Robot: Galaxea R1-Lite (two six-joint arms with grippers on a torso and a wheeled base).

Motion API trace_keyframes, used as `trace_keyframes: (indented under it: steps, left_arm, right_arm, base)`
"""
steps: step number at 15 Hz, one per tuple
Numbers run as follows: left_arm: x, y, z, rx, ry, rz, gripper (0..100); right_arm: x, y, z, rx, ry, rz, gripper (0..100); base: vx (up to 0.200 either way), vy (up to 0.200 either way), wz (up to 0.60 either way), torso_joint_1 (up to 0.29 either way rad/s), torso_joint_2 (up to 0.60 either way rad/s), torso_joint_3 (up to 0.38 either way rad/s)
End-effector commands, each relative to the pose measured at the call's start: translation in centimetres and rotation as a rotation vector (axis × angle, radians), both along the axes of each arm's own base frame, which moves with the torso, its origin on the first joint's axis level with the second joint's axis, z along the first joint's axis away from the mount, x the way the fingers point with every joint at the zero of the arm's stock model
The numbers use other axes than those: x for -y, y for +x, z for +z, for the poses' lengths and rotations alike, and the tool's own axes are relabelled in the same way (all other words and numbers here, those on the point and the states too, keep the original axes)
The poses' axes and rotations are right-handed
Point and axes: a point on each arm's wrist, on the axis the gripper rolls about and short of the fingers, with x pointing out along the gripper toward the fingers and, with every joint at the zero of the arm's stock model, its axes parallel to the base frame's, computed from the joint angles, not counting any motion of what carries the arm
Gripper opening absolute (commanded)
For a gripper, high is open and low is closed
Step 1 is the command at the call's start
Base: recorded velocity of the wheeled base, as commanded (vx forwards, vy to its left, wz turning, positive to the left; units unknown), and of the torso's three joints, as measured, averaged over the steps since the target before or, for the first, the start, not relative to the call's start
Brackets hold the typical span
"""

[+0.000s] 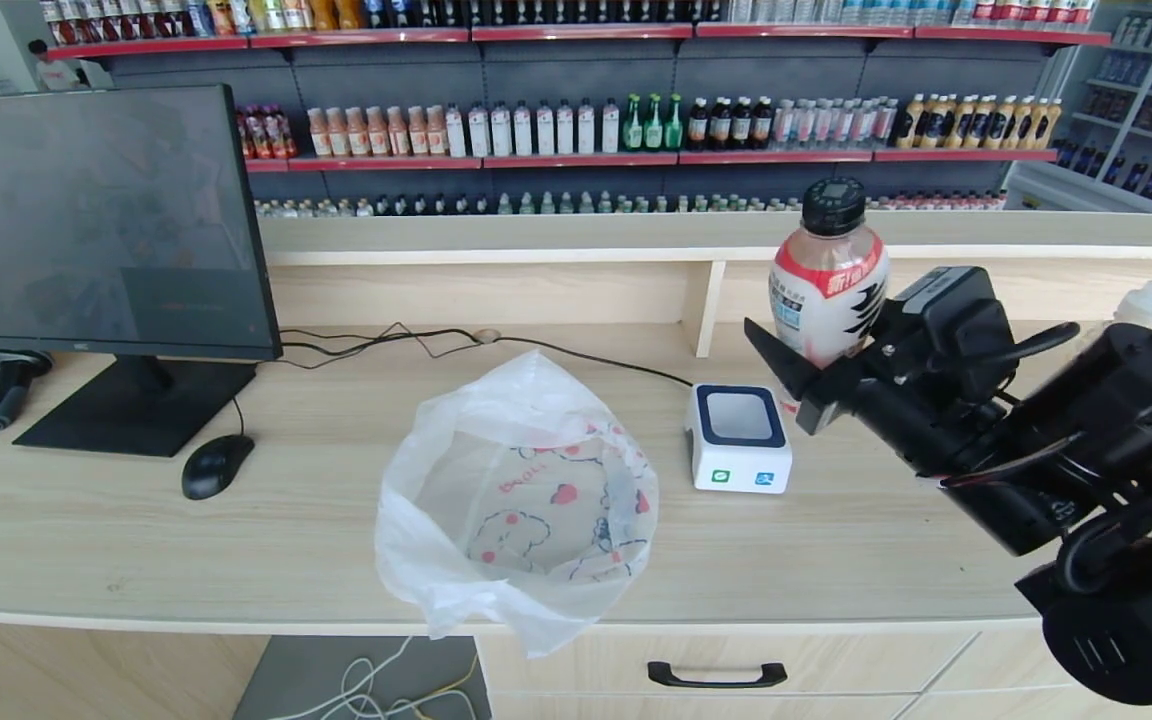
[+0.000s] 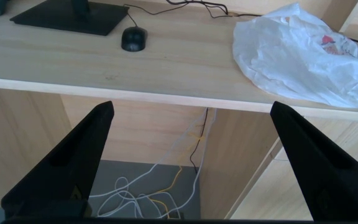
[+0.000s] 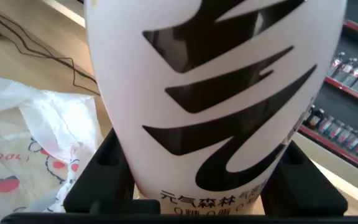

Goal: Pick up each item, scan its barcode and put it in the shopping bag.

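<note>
My right gripper [image 1: 811, 375] is shut on a drink bottle [image 1: 829, 280] with a white, red and black label and a black cap. It holds the bottle upright above the counter, just right of the small white barcode scanner [image 1: 738, 437]. The right wrist view looks straight at the bottle's label [image 3: 216, 93] between the fingers. The open white plastic shopping bag [image 1: 521, 500] stands at the counter's front middle, left of the scanner. My left gripper [image 2: 191, 168] is open, in front of the counter, above the level of its top, with the bag [image 2: 303, 53] ahead and to the right.
A monitor [image 1: 101, 220] on a stand, a black mouse [image 1: 216, 465] and a handheld scanner [image 1: 6, 390] sit at the left of the counter [image 1: 236, 560]. Cables run along the back. Another bottle [image 1: 1148, 305] stands at the far right. Drink shelves [image 1: 636, 100] fill the background.
</note>
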Motion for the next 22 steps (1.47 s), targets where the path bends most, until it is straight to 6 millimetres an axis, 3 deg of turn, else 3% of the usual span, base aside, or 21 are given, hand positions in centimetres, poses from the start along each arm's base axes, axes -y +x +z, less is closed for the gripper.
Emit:
trace_keyframes:
  steps: [1,5,8,22]
  left_arm:
    - [0.0,0.0,0.0,0.000,0.004,-0.001,100]
    - [0.0,0.0,0.0,-0.001,0.002,0.001,100]
    - [0.0,0.0,0.0,-0.001,0.001,-0.001,100]
    - [0.0,0.0,0.0,0.000,0.001,-0.001,100]
  right_arm:
    - [-0.5,-1.6,1.5,0.002,0.101,0.013,0]
    - [-0.1,-1.8,1.7,-0.108,0.366,-0.079,0]
    - [-0.2,-2.2,0.8,-0.195,0.511,-0.113,0]
    - [-1.3,-2.3,0.4,-0.212,0.499,-0.081,0]
  base:
    - [0.000,0.000,0.00,0.000,0.00,0.000]
    - [0.000,0.000,0.00,0.000,0.00,0.000]
    - [0.000,0.000,0.00,0.000,0.00,0.000]
    - [-0.014,0.000,0.00,0.000,0.00,0.001]
